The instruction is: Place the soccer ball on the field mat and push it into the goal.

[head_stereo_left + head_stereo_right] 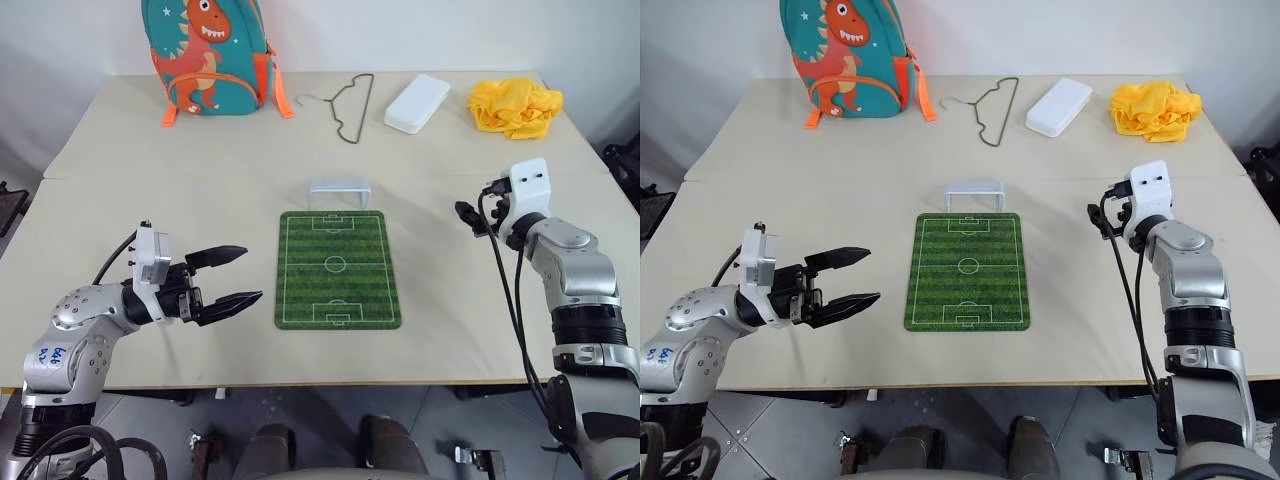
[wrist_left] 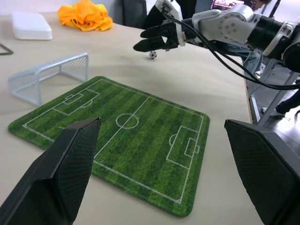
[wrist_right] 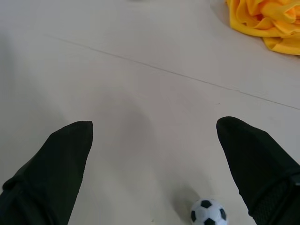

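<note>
The mat (image 1: 338,269) lies at the table (image 1: 200,170) centre, the goal (image 1: 339,190) standing just off its 12 o'clock edge. The ball (image 3: 208,212) rests on the bare table at about 3 o'clock of the mat, well apart from it, under the right gripper (image 2: 149,41), whose fingers (image 3: 56,164) are spread wide with nothing between them. The left gripper (image 1: 232,277) hovers at the mat's 9 o'clock, released and empty. A yellow cloth (image 1: 515,105) sits at 1 o'clock, far back.
</note>
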`<state>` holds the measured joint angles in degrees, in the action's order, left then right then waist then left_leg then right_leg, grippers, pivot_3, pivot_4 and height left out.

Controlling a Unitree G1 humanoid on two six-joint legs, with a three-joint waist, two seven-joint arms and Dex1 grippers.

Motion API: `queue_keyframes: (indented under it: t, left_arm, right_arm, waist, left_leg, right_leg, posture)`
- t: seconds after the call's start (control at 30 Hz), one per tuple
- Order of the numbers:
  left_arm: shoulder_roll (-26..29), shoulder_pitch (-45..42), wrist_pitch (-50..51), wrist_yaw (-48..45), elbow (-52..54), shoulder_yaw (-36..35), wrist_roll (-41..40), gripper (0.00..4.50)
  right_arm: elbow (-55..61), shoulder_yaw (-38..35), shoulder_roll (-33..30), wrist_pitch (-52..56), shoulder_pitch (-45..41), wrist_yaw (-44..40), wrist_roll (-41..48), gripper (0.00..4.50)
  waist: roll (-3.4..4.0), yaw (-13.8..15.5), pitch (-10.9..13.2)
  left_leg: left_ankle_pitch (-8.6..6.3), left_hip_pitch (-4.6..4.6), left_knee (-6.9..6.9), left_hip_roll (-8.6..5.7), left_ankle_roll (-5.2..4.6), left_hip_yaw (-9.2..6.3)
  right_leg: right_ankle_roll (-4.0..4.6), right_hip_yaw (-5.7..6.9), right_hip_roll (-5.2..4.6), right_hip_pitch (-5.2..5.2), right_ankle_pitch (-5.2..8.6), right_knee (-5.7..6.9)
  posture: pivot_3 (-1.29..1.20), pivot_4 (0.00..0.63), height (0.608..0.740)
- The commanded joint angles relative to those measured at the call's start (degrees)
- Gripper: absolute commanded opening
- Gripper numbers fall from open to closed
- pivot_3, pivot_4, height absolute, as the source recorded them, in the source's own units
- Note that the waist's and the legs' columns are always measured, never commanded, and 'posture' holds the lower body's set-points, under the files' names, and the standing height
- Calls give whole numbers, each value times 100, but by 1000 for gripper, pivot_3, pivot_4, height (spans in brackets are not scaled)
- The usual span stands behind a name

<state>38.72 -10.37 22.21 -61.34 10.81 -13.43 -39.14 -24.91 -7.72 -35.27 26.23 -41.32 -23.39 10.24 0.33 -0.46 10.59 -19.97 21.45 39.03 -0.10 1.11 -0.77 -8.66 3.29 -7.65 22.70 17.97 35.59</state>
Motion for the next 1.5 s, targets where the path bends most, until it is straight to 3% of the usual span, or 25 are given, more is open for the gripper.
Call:
queue_keyframes:
  t: [0.03,0.47,0.73,1.1,1.17,1.23,1.33,1.5]
  left_arm:
    - [-8,47,-10,36,216,-165,-161,4500]
    - [-37,-176,-19,-30,60,-46,-123,4500]
    - [-64,-204,-38,-49,13,-71,-108,4500]
    - [-99,-179,-125,-96,-67,-88,-79,4500]
    - [-77,-122,-157,-150,-94,-128,-83,4500]
    - [-25,-38,-220,-242,-111,-154,-49,4500]
    - [90,69,-310,-474,-224,-149,-3,4500]
    - [117,259,-885,-852,-483,-94,287,4500]
  right_arm:
    - [-134,-307,-151,-149,-76,-29,52,4456]
    - [-2109,-407,-85,-912,-539,-13,-20,4456]
    - [-2427,-503,-16,-1089,-556,-123,76,4456]
    - [-2477,-523,31,-1306,-507,-214,76,892]
    - [-2418,-608,6,-1445,-515,-365,179,855]
    - [-2131,-640,1,-1764,-509,-930,374,855]
    - [-869,-413,139,-2059,-236,-2903,1098,855]
    - [797,668,229,-1732,317,-4736,1375,855]
  waist:
    - [0,2,0]
    - [0,-118,0]
    - [0,-127,0]
    - [0,-117,0]
    - [0,-122,0]
    - [1,-125,0]
    - [5,-137,3]
    - [7,-128,4]
  left_leg:
    - [1,-2,3,0,-1,1]
    - [2,-10,5,0,-3,7]
    - [2,-14,3,1,-2,7]
    - [2,-15,6,1,-2,5]
    - [2,-15,6,1,-2,6]
    - [2,-15,6,1,-2,6]
    - [2,-15,3,3,-2,6]
    - [1,-25,2,10,0,7]
  right_leg:
    - [0,-1,0,-3,0,2]
    - [0,-8,-1,-8,0,4]
    - [0,-8,-1,-10,0,4]
    - [0,-8,-2,-14,0,4]
    - [0,-8,-1,-14,0,4]
    - [0,-8,-1,-13,0,4]
    - [0,-7,1,-12,0,2]
    - [-1,-6,7,-16,0,4]
  posture:
    - [0,150,740]
    - [0,150,740]
    - [0,150,740]
    - [0,150,740]
    - [0,150,740]
    - [0,150,740]
    - [0,150,740]
    - [0,150,740]
